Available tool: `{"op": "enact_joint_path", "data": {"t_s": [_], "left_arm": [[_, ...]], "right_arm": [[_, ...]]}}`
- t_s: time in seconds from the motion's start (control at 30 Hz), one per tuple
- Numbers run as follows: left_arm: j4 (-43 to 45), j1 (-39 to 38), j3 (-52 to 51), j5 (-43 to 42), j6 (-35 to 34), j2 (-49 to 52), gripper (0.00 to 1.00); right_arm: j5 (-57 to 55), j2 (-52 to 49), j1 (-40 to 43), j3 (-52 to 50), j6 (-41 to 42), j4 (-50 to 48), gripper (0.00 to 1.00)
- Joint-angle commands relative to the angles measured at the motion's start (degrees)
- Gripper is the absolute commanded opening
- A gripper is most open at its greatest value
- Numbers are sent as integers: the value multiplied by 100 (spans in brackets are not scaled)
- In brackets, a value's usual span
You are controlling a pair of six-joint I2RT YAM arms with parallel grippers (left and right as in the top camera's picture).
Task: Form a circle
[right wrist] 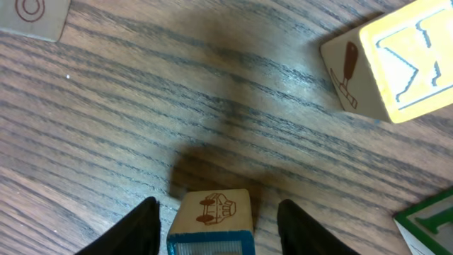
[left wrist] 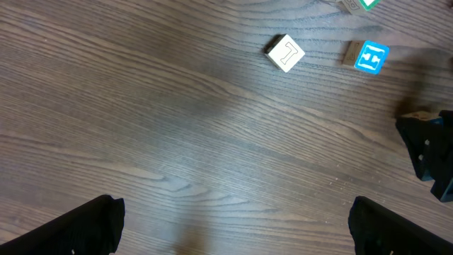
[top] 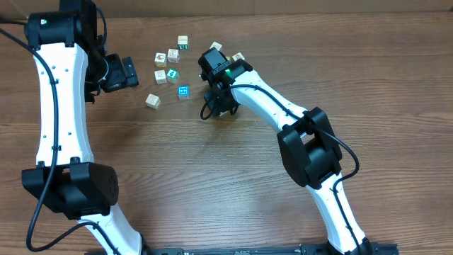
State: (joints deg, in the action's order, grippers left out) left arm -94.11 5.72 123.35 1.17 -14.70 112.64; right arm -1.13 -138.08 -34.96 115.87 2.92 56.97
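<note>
**Right gripper straddling one cube, circle not yet made**

My right gripper (right wrist: 214, 216) is released, its jaws apart around one blue-topped cube (right wrist: 210, 207) with a gap on each side. My left gripper (left wrist: 237, 225) gapes wide, holding nothing. From overhead I count nine loose cubes (top: 161, 75) scattered on the tabletop (top: 233, 184): one blue cube (top: 183, 92), one teal cube (top: 172, 74), the rest pale.

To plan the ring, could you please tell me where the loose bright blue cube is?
In the overhead view the bright blue cube lies above centre, just below the teal-green cube and right of the cream cube.
</note>
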Motion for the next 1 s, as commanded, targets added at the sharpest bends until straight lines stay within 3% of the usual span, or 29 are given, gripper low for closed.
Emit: {"op": "enact_joint_path", "data": {"t_s": [0.0, 0.07, 0.2, 0.5, 0.77, 0.97], "left_arm": [[9, -13, 11, 74, -74, 50, 99], [9, -13, 11, 74, -76, 50, 99], [9, -13, 11, 74, -76, 50, 100], [9, -13, 11, 74, -76, 50, 100], [9, -13, 11, 74, -74, 50, 99], [9, -11, 11, 74, -76, 50, 100]], "right_arm": [[-74, -26, -9, 122, 48, -17, 45], [-44, -26, -13, 120, 50, -13, 33], [-13, -15, -66, 122, 48, 46, 30], [-11, 348, -286, 127, 103, 376, 30], [514, 490, -372, 114, 1084, 544, 30], [678, 490, -372, 101, 852, 487, 33]]}}
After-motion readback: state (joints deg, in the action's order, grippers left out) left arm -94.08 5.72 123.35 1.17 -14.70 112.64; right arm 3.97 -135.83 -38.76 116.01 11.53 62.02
